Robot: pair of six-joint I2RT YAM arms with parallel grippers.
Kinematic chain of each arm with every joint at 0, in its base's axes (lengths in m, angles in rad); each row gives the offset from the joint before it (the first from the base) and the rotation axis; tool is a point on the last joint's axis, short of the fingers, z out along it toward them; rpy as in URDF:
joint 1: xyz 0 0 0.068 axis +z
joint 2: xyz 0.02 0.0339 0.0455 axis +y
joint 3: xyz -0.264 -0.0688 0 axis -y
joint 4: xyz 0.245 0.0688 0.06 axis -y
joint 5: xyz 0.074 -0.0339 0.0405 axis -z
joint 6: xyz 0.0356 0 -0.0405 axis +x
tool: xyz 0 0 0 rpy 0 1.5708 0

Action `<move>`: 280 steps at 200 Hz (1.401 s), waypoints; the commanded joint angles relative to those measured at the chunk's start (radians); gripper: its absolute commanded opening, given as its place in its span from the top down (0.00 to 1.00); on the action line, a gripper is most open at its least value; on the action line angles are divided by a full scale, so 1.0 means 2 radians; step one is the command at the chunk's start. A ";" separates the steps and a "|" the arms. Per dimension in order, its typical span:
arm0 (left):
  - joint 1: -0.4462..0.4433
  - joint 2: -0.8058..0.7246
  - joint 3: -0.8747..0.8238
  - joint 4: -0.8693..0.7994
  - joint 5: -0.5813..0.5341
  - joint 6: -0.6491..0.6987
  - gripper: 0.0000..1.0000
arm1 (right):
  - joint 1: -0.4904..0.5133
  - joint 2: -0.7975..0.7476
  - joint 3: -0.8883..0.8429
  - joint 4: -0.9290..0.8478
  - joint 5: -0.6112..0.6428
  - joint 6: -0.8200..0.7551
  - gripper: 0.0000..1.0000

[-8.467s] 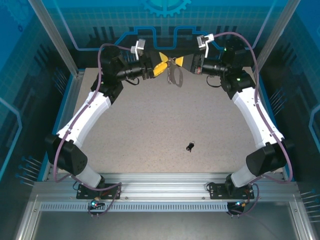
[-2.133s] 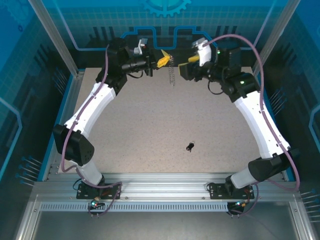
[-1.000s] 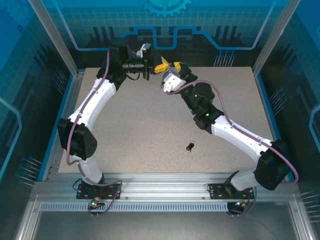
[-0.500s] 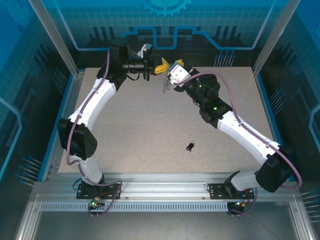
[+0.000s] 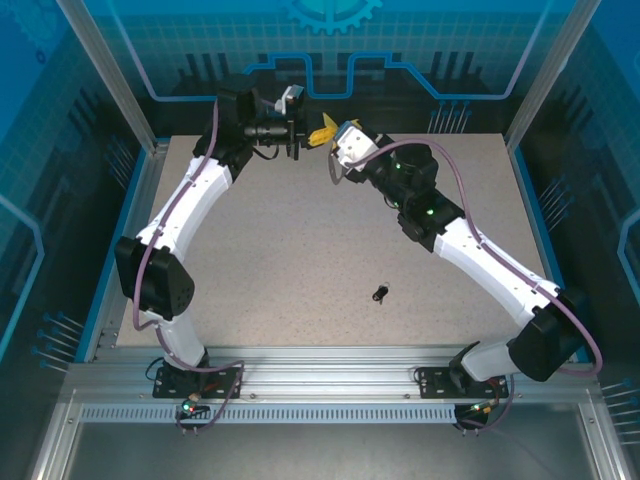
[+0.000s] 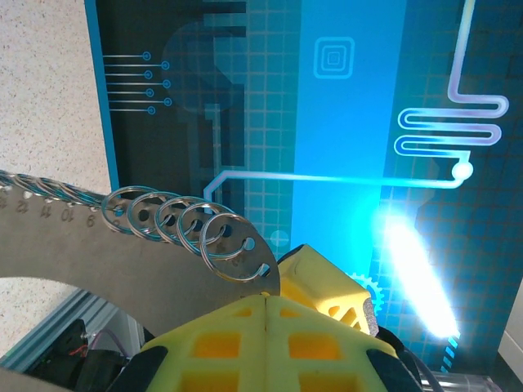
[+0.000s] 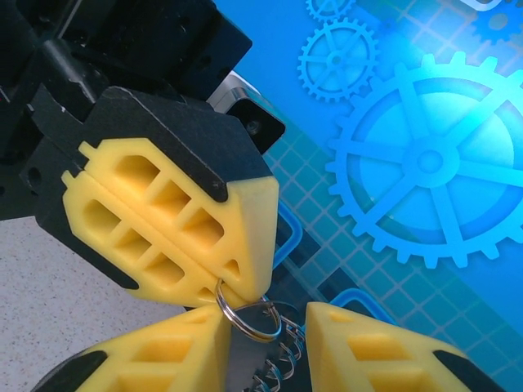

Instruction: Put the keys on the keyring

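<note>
The left claw point(image 5: 320, 131) is up at the far edge of the worktop point(image 5: 260, 260); its yellow fingers point(image 7: 176, 216) are pressed together and pinch the keyring point(image 6: 122, 261); the keyring is a flat grey loop with a row of small silver rings point(image 6: 192, 229) along its edge, and it is held up in the air above the worktop. The right claw point(image 7: 266, 327) is just beside the left one, tip to tip; its two fingers point(image 7: 151, 359) stand a little apart, one on each side of the top ring point(image 7: 248, 314); I cannot tell if they touch it. The keys point(image 5: 380, 292) lie on the worktop, well apart from both claws, a small dark lump nearer the front.
</note>
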 commanded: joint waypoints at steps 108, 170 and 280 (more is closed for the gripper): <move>-0.003 0.003 0.012 0.008 0.037 0.009 1.00 | -0.008 0.021 0.048 -0.038 -0.029 0.001 0.98; -0.002 0.002 0.013 0.033 0.033 0.000 0.80 | -0.010 0.025 0.079 -0.089 -0.050 0.022 1.00; 0.014 -0.002 0.049 0.092 -0.020 0.009 0.55 | -0.117 0.016 0.159 -0.152 -0.256 0.332 1.00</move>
